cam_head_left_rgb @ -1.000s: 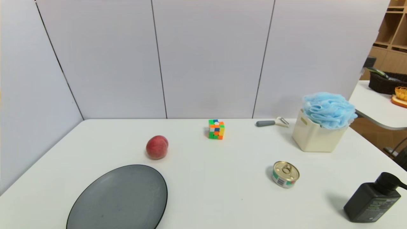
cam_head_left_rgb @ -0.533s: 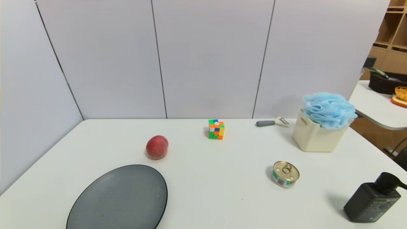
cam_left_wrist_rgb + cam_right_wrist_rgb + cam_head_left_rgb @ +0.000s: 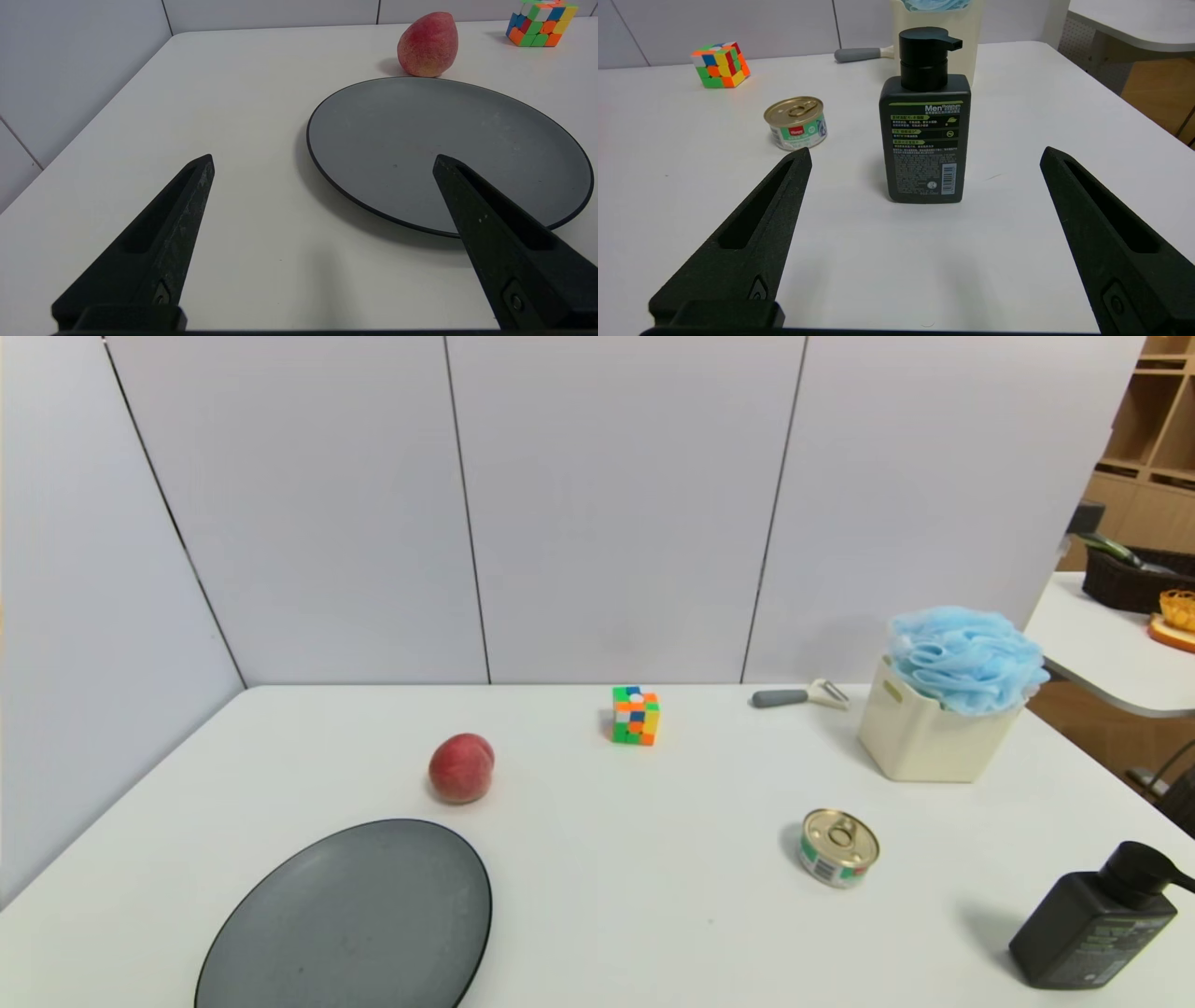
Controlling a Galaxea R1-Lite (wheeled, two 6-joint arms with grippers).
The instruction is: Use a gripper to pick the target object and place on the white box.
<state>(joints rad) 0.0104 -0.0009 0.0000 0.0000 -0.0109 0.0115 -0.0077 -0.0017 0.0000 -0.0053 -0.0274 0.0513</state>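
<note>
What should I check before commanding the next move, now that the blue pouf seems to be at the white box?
1. Bath pouf sits on top of the white box: ok.
2. Box upright on the table: ok.
3. Left gripper open, holding nothing, near the grey plate: ok.
4. Right gripper open, holding nothing: ok.
5. Black pump bottle stands right in front of the right gripper: not ok.
6. Pouf seated firmly: cannot tell.

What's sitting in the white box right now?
The blue bath pouf sits in the white box, bulging above its rim. Anything beneath the pouf inside the box is covered and cannot be seen.
</note>
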